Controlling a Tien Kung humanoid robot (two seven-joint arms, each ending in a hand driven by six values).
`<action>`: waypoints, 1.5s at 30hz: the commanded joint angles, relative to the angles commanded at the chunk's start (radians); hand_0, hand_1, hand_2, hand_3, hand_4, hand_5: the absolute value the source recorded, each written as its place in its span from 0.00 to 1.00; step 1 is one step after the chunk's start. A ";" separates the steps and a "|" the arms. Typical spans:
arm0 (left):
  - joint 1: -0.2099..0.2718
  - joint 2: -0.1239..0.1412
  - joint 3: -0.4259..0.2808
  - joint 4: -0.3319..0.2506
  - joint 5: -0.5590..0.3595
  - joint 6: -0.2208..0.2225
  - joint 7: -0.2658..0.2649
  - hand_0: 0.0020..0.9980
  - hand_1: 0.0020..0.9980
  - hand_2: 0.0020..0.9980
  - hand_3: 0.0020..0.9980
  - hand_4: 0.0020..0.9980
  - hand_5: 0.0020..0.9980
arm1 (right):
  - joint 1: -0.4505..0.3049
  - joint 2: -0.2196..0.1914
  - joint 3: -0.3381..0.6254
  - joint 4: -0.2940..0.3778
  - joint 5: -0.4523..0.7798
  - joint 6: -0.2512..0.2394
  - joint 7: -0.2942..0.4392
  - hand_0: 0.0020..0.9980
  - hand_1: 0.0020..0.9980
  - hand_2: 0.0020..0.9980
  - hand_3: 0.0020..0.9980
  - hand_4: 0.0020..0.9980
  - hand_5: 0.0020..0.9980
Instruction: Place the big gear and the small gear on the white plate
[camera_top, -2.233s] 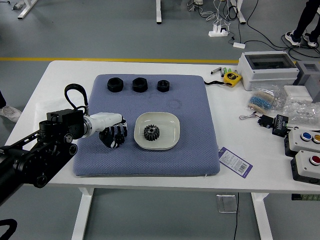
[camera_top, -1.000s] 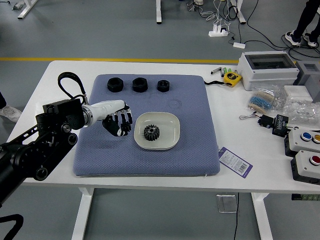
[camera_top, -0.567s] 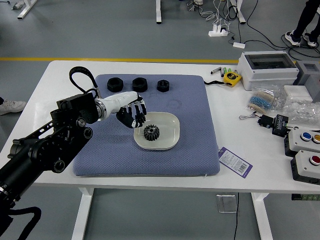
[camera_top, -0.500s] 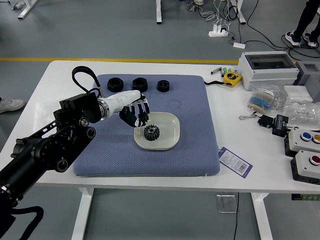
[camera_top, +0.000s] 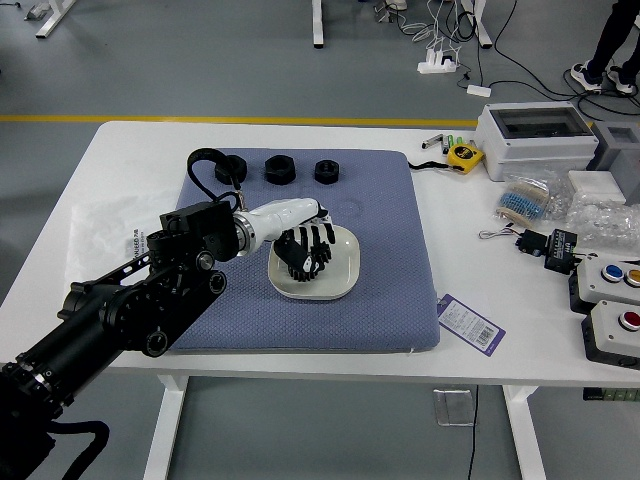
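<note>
My left hand (camera_top: 308, 248) is over the white plate (camera_top: 342, 284), covering its upper left part. A black toothed gear (camera_top: 304, 273) shows partly below the hand, toward the plate's left side; its upper part is hidden. I cannot tell whether the hand touches it or holds anything. No second toothed gear is visible, and I cannot tell which of the two this one is. The plate rests on the blue-grey mat (camera_top: 395, 270). My right hand is out of view.
Black nut-like parts (camera_top: 280, 169) line the mat's far edge. A yellow tape measure (camera_top: 464, 156), white box (camera_top: 535, 138), bagged parts, black adapters and button boxes (camera_top: 612, 330) stand on the right. A purple-edged label (camera_top: 471, 324) lies by the mat. A person's legs show at top right.
My left hand has moved right from the mat beside the plate to above the plate, rising and swinging forward on the way. The gear was fully visible before and is now partly covered.
</note>
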 joint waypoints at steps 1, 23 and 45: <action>-0.002 -0.003 0.002 0.007 0.005 -0.003 -0.001 0.33 0.46 0.53 0.62 0.86 0.07 | 0.001 -0.001 0.000 0.000 0.001 0.000 0.000 0.66 0.65 0.73 0.58 0.79 0.71; 0.008 0.001 -0.062 0.006 0.079 0.066 -0.013 0.36 0.49 0.56 0.73 1.00 0.17 | 0.001 -0.001 0.002 -0.001 -0.003 -0.001 0.000 0.65 0.65 0.73 0.58 0.79 0.71; 0.406 0.015 -0.465 -0.228 -0.331 0.416 -0.093 0.64 0.66 0.73 0.64 0.89 0.26 | -0.028 0.003 0.002 -0.005 -0.004 0.004 0.000 0.65 0.64 0.73 0.58 0.79 0.71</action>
